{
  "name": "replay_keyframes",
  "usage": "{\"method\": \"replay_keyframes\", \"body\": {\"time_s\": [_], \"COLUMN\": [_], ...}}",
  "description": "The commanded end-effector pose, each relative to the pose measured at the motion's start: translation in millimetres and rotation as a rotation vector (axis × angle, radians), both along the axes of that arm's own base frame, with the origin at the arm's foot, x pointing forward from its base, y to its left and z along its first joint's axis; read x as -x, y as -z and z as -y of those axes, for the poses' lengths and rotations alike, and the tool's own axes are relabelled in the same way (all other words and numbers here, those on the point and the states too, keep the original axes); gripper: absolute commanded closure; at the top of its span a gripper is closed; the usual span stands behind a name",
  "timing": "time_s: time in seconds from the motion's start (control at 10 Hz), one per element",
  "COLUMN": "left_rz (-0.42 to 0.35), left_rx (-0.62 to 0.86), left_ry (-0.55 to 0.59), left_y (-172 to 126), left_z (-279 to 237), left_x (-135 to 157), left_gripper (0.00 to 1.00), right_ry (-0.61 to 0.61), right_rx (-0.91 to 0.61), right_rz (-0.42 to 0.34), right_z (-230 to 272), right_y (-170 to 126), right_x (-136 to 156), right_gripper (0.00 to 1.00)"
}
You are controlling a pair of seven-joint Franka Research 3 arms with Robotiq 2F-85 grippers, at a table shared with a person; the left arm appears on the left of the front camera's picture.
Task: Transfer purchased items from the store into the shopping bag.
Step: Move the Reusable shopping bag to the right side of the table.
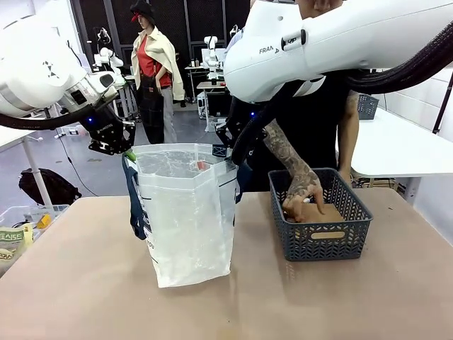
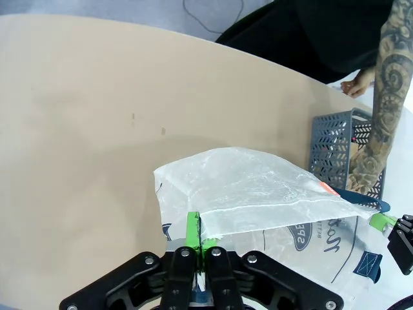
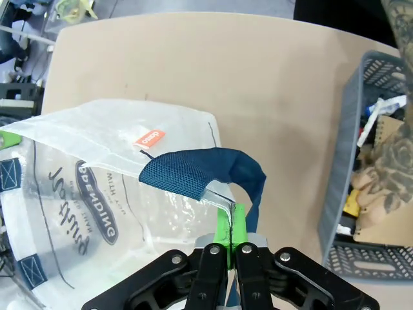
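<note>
The left pincer (image 2: 197, 234) pinched the bag (image 1: 187, 227) at its left rim, the right pincer (image 3: 231, 218) at its right, on the desk (image 1: 85, 283). Right of it, a hand (image 1: 304, 202) lay in the basket (image 1: 327, 244), apparently touching the notebook (image 1: 331, 213).

Lab, beige worktable (image 1: 78, 290), white side table (image 1: 403, 145), grey floor (image 1: 99, 170), black grid wall panels (image 1: 195, 21)

Table (image 1: 85, 297): matte tan top, spanning the foreground. Floor (image 1: 92, 170): smooth grey, seen beyond the table's far edge. Black bag (image 1: 46, 185): slumped on the floor off the table's far-left corner. Clear plastic bin (image 1: 21, 219): just beside the table's left edge. White side table (image 1: 403, 149): past the far-right corner. Back wall (image 1: 191, 21): dark gridded panels. Light: even, soft shadows.
</note>
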State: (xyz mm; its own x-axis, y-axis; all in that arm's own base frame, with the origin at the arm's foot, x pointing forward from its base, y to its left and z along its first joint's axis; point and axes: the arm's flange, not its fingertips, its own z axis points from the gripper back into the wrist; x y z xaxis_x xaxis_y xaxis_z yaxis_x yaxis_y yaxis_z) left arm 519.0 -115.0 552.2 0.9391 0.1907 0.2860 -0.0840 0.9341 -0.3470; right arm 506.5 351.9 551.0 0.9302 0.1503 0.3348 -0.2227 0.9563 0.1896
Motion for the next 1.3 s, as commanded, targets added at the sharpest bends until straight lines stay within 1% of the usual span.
{"method": "replay_keyframes", "body": {"time_s": [0.0, 1.2], "left_rz": [-0.001, -0.001], "left_rx": [0.005, 0.005], "left_ry": [-0.016, -0.016], "left_y": [-1.3, -1.3], "left_z": [-1.8, -1.8], "left_x": [1.8, 1.8], "left_gripper": [1.0, 1.0], "right_ry": [0.008, 0.008], "right_rx": [-0.007, -0.007], "right_rz": [-0.007, -0.007], "right_z": [3.8, 3.8], "right_y": [-0.8, -0.8], "right_x": [-0.3, -0.3], "right_gripper": [1.0, 1.0]}}
